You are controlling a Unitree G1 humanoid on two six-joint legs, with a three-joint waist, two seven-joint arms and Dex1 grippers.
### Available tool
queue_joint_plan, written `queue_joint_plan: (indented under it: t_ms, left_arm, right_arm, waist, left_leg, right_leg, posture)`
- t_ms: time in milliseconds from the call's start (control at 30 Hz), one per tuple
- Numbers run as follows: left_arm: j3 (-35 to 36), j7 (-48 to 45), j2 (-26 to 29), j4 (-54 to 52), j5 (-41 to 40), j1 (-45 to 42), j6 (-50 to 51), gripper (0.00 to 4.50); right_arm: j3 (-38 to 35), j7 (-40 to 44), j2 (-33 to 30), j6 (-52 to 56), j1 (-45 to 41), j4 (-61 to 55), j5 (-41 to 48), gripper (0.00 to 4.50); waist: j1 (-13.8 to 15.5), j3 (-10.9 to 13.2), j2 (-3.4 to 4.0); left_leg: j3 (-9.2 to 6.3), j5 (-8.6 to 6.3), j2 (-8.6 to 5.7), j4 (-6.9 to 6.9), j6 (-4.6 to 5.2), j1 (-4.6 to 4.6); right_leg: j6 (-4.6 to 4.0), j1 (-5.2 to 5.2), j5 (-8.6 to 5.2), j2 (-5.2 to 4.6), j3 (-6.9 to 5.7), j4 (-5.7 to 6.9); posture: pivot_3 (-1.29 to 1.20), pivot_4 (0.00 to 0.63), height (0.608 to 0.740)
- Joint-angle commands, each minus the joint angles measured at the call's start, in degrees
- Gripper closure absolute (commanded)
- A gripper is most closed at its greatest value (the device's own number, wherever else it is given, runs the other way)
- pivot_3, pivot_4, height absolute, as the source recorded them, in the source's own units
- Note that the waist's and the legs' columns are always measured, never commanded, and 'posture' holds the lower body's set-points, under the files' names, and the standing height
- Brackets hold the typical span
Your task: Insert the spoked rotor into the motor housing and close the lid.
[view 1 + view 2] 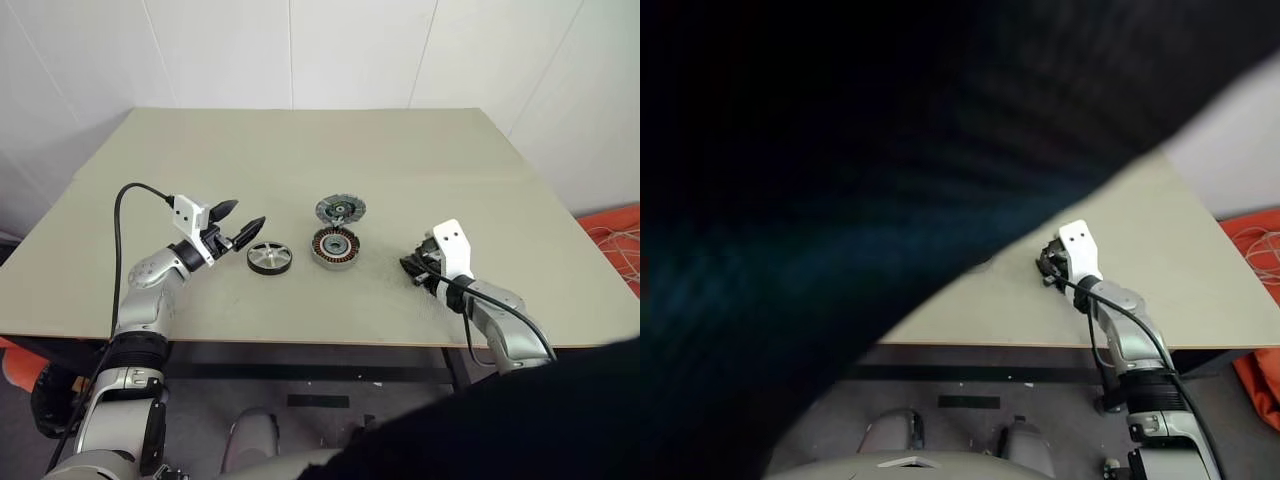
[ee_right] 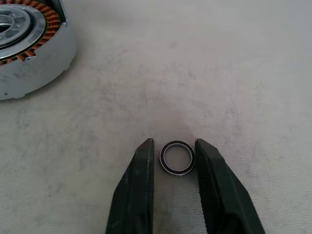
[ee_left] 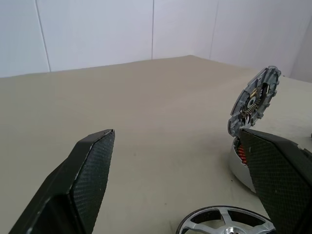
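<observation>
The spoked rotor (image 1: 269,257) lies flat on the table, silver face up, just right of my left gripper (image 1: 246,214), which hangs open slightly above the table with nothing between its fingers. The motor housing (image 1: 335,246), with copper windings, sits right of the rotor. Behind it the lid (image 1: 340,209) stands tilted, propped on the housing's far edge (image 3: 256,100). My right gripper (image 2: 174,141) rests low on the table right of the housing (image 2: 29,44), closing on a small black-rimmed ring (image 2: 177,157) that lies flat on the table.
The beige table (image 1: 300,150) has bare room behind and beside the parts; its front edge (image 1: 300,342) runs near both arms. An orange thing with white cables (image 1: 615,225) lies on the floor off the right edge. A dark blurred shape (image 1: 840,200) covers much of the right eye view.
</observation>
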Motion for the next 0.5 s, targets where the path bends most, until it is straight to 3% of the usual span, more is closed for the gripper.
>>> queue_joint_plan:
  t_ms: [33,167,333,500]
  left_arm:
    - [0.7,-0.1,0.8,-0.6,0.1,-1.3,-1.3,0.19]
    - [0.8,-0.2,0.9,-0.2,0.1,-1.5,-1.5,0.19]
    - [0.7,-0.3,0.9,0.1,0.1,-1.5,-1.7,0.19]
    - [0.7,-0.4,1.0,0.2,0.0,-1.4,-1.7,0.19]
  right_arm:
    - [0.0,-0.6,-0.2,-0.3,0.2,-0.7,-0.6,3.44]
    - [-0.1,-0.8,-0.4,-0.5,0.1,-0.8,-0.8,3.87]
    - [-1.5,-1.6,0.4,0.4,-1.2,-1.2,0.5,3.88]
    - [-5.8,-1.5,3.7,7.5,-3.3,-7.0,8.8,3.88]
  waist:
    - [0.0,0.0,0.0]
    - [0.0,0.0,0.0]
    - [0.0,0.0,0.0]
    - [0.0,0.0,0.0]
  left_leg:
    - [0.0,0.01,0.0,0.0,-0.01,0.01]
    - [0.0,0.02,0.01,0.0,-0.03,0.01]
    - [0.0,0.02,0.01,0.0,-0.03,-0.01]
    - [0.0,0.02,0.01,-0.01,-0.03,-0.04]
  right_leg:
    - [0.0,0.0,0.0,0.0,0.0,0.01]
    - [0.0,-0.01,0.0,0.0,0.0,0.03]
    - [0.0,-0.02,0.0,0.0,0.0,0.03]
    - [0.0,-0.08,0.0,0.0,0.01,0.04]
  posture:
    - [0.0,0.0,0.74]
    - [0.0,0.0,0.74]
    - [0.0,0.0,0.74]
    - [0.0,0.0,0.74]
